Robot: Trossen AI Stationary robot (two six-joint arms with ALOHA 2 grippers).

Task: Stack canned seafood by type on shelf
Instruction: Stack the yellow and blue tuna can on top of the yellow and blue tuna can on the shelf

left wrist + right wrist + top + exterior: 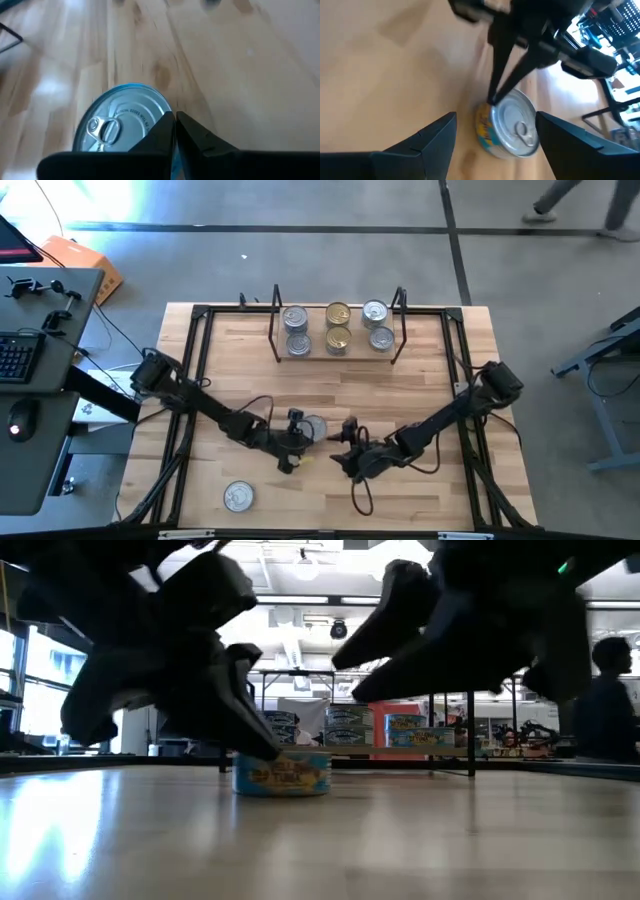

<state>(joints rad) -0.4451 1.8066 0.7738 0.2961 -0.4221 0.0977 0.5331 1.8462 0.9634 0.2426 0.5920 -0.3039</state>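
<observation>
Silver-lidded and flat, one tin point(313, 427) sits on the bare wood of the counter point(420, 395) near its middle, well short of the shelf point(338, 352) at the far edge, where six tins already stand in three pairs: silver at each end, gold in the middle. The left pincer point(291, 442) is down at this tin; its wrist view shows both dark fingers pressed together with their tips at the lid's rim point(125, 125), so it is clenched on nothing and touches or nearly touches the tin's edge instead of straddling it. The right pincer point(350, 452) hangs just beside the tin on the other side, its fingers spread wide with the tin point(512, 125) framed between them farther off, gripping nothing. Another silver tin point(238, 496) lies alone near the counter's front edge. The step in hand looks like fetching the middle tin, perhaps with the left fingers nudging or steadying it. Next, one pincer would need to straddle the tin's sides, close, lift, and carry it to the matching silver pile.
</observation>
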